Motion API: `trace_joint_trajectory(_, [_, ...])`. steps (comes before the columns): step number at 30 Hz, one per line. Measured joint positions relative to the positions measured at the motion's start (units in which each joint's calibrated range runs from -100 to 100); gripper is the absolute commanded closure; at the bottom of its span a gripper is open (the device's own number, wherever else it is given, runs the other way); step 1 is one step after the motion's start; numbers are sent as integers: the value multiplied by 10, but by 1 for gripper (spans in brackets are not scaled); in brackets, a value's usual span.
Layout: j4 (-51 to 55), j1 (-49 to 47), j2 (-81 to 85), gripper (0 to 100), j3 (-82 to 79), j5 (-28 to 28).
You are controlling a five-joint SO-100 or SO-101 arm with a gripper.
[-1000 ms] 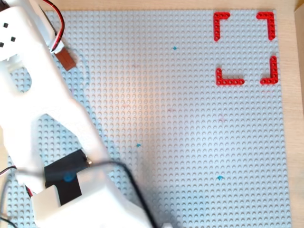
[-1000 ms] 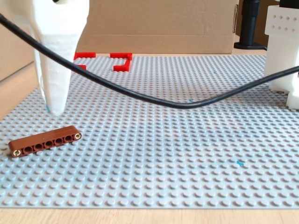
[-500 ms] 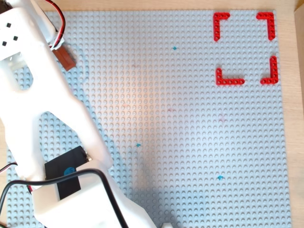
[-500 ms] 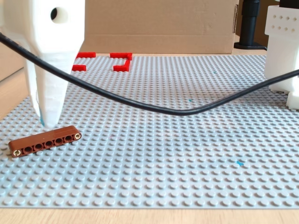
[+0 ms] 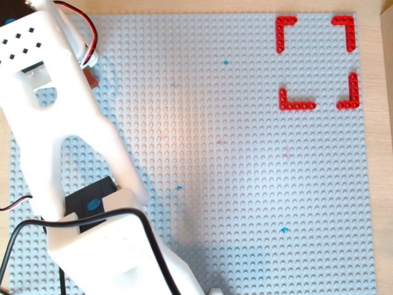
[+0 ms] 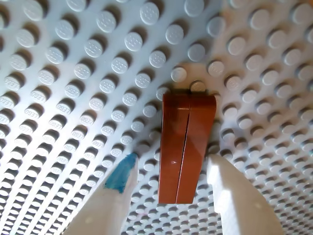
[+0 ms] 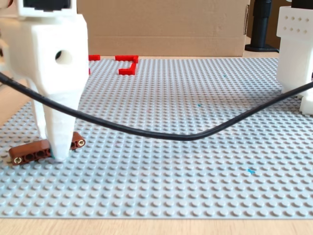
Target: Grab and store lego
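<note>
One reddish-brown lego beam lies between the open fingers of the gripper, ungripped, on the grey baseplate. Four red corner pieces lie well apart.

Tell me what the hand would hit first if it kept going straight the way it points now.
Probably the baseplate: the hand points down at the grey baseplate with the brick lying between its open fingers. The fixed view suggests the tips are already at plate level, so the baseplate would be hit almost at once.
</note>
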State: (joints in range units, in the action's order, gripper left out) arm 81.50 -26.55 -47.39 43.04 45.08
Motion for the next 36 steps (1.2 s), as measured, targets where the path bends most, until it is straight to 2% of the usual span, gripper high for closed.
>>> trace_joint_trajectory(10, [-16,4,-9,84,9,-7])
trace_joint_trajectory(16, [-19,5,-10,99,11,-7])
trace_joint_trajectory(32, [5,15,-10,98,19,1])
trace_joint_trajectory(36, [54,19,-13,98,73,10])
